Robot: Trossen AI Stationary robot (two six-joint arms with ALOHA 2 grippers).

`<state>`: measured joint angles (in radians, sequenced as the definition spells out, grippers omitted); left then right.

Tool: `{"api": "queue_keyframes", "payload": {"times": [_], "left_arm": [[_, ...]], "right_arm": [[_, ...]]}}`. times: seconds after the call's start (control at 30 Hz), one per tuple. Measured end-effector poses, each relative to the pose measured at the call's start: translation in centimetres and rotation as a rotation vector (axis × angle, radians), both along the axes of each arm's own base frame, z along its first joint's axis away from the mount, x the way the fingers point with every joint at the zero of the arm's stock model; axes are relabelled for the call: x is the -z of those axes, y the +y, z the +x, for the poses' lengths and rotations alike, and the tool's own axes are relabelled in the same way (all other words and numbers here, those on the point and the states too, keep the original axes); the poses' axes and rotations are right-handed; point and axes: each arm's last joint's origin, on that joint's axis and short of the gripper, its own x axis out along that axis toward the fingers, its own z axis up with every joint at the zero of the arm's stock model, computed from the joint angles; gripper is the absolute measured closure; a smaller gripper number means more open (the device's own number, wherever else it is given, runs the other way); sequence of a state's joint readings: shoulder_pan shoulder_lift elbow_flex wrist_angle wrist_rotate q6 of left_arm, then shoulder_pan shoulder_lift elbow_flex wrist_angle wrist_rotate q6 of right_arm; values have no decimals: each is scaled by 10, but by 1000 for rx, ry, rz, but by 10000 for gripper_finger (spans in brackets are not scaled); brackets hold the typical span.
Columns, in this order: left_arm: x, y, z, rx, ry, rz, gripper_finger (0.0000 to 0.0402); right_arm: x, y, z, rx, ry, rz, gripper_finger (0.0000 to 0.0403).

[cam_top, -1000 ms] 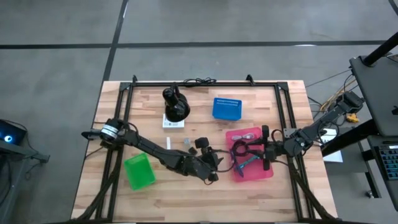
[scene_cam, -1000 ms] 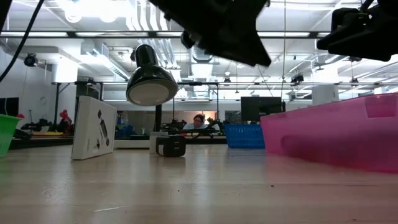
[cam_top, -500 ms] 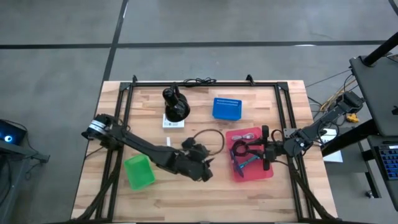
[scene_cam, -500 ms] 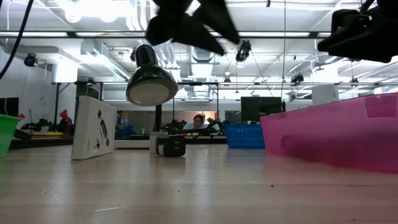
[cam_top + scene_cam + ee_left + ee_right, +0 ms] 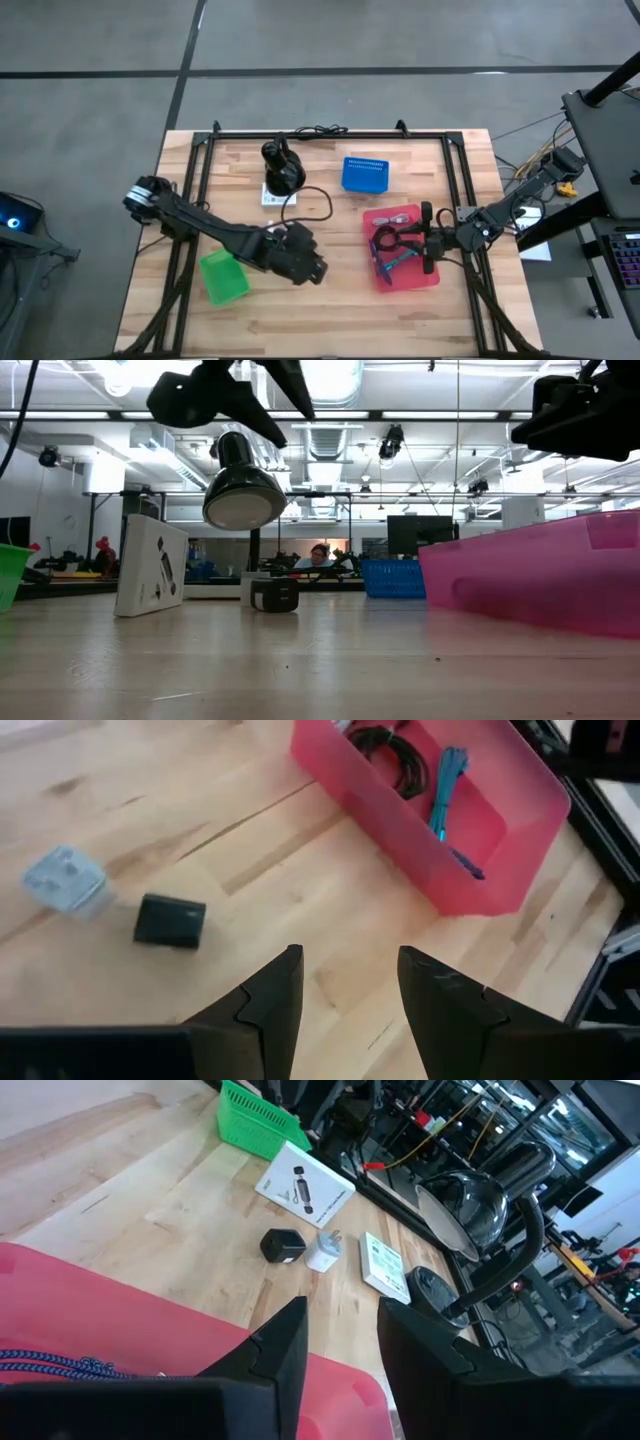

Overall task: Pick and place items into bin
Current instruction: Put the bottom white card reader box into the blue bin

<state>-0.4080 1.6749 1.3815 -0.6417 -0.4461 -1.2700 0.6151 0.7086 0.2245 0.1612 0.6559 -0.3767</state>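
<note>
The left gripper [image 5: 342, 1005], fingers spread and empty, hangs above the small black block [image 5: 170, 920] just ahead of it, likely lining up a pick, while the pink bin [image 5: 440, 870] beyond holds the cable [image 5: 395, 760].

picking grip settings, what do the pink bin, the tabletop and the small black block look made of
Pink bin: looks like thin translucent plastic with a smooth, slightly glossy wall; the wood shows faintly through it.
Tabletop: wood planks with visible grain and seams, light satin finish.
Small black block: probably hard plastic, matte, with crisp edges; it could be rubber-coated.
</note>
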Motion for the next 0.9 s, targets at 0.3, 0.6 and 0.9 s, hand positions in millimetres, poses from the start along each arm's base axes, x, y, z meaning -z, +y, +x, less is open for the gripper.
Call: {"api": "queue_keyframes", "payload": {"times": [0.3, 0.6, 0.9], "left_arm": [[3, 6, -16, -126, 122, -69, 253], [2, 13, -33, -281, 254, -78, 253], [11, 18, -45, -390, 379, -57, 253]], "right_arm": [[0, 0, 0, 0, 0, 0, 298], [0, 0, 0, 0, 1, 0, 300], [0, 0, 0, 0, 1, 0, 300]]}}
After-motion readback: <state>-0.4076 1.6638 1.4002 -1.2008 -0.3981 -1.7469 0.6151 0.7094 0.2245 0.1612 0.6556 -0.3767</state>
